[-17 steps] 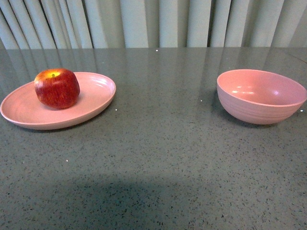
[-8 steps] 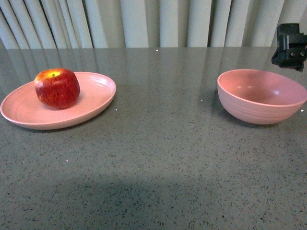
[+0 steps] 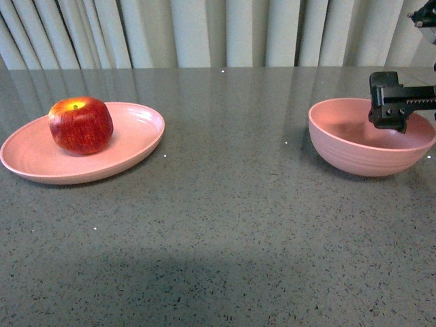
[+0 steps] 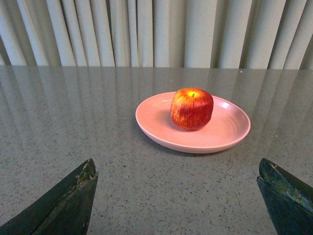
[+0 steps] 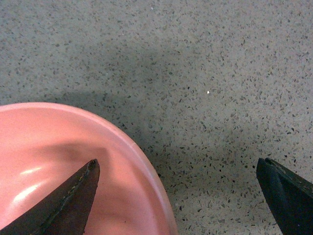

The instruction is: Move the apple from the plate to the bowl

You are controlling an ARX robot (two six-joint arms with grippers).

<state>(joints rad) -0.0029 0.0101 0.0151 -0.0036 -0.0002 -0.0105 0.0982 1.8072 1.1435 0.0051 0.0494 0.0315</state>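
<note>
The red apple point(image 3: 80, 125) sits upright in the middle of the pale pink plate point(image 3: 139, 143), at the table's left. In the left wrist view the apple point(image 4: 191, 108) and plate point(image 4: 156, 125) lie ahead of my left gripper point(image 4: 176, 166), which is open, empty and well short of the plate. The deep pink bowl point(image 3: 354, 153) stands at the right and is empty. My right gripper point(image 3: 390, 107) hangs over the bowl's far right rim. From the right wrist, the gripper point(image 5: 177, 164) is open and straddles the bowl's rim point(image 5: 146, 161), one finger over the inside.
The grey speckled tabletop point(image 3: 231, 204) stretches between plate and bowl. Pale pleated curtains point(image 3: 225, 30) hang behind the table's far edge. Part of the right arm point(image 3: 426, 17) shows at the top right corner.
My right gripper came into the front view from the upper right and dropped down and left to sit over the bowl's rim. Apple, plate and bowl have not moved.
</note>
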